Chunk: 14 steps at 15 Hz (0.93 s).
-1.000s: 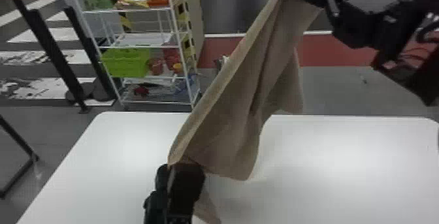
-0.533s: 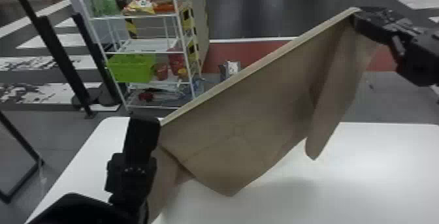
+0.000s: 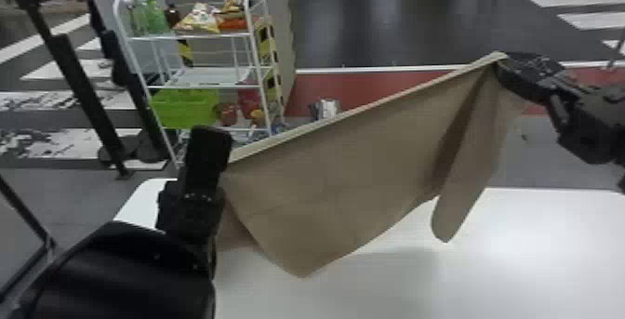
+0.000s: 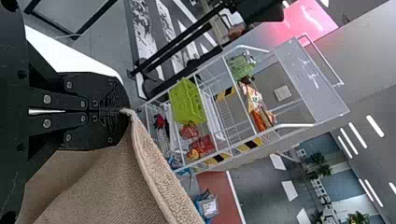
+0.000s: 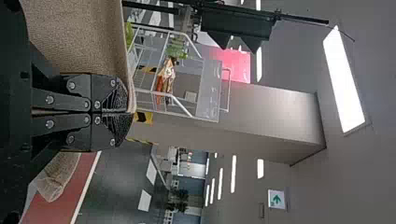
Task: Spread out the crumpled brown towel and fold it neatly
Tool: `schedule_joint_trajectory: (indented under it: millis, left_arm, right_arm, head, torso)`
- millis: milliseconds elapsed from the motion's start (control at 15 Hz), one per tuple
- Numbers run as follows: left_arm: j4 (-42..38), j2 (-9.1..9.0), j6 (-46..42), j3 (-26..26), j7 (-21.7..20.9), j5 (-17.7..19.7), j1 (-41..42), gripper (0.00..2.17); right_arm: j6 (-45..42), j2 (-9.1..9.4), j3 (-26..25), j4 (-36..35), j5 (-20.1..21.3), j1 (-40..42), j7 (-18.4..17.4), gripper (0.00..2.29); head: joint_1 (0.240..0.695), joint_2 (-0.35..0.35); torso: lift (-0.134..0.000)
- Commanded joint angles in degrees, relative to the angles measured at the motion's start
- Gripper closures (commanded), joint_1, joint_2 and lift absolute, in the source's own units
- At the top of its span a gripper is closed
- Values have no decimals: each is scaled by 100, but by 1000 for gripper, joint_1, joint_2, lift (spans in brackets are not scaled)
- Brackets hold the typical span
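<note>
Aloft, the left gripper (image 3: 217, 145) and the right gripper (image 3: 503, 63) tightly pinched the brown towel (image 3: 335, 188), its edge slanting between them; beyond, a white sign (image 5: 276, 199) bore a green arrow.

Your left arm (image 3: 139, 271) enters at the lower left of the head view; its left gripper (image 3: 209, 146) stands upright, left of centre. Your right arm (image 3: 595, 113) enters from the right edge; its right gripper (image 3: 509, 64) points leftward at the upper right, higher in the frame. In each wrist view, the fingers are closed together at the tips.
</note>
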Motion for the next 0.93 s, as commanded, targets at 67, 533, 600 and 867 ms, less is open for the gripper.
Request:
schedule_joint_trajectory:
  millis: [67, 533, 600, 867]
  left_arm:
    - [600, -44, -13, -101, -94, 46, -773, 1642]
    - [960, 9, -48, -180, -94, -15, -1414, 1639]
    - [828, 18, -48, -127, -94, -15, -1283, 1642]
    - [-130, 237, -716, 180, -498, -296, 256, 1636]
  right_arm:
    - [-179, -59, 153, 452, 191, -415, -39, 1501]
    - [-337, -156, 214, 742, 174, -705, -39, 1501]
    - [-407, -156, 126, 724, 103, -599, -4, 1501]
    - [-1374, -209, -348, 197, -108, 719, 708, 1501]
  head:
    - [515, 139]
    - [426, 121]
    - [421, 121]
    - [464, 126]
  torso:
    - [-122]
    - [-122]
    - [-122]
    - [-122]
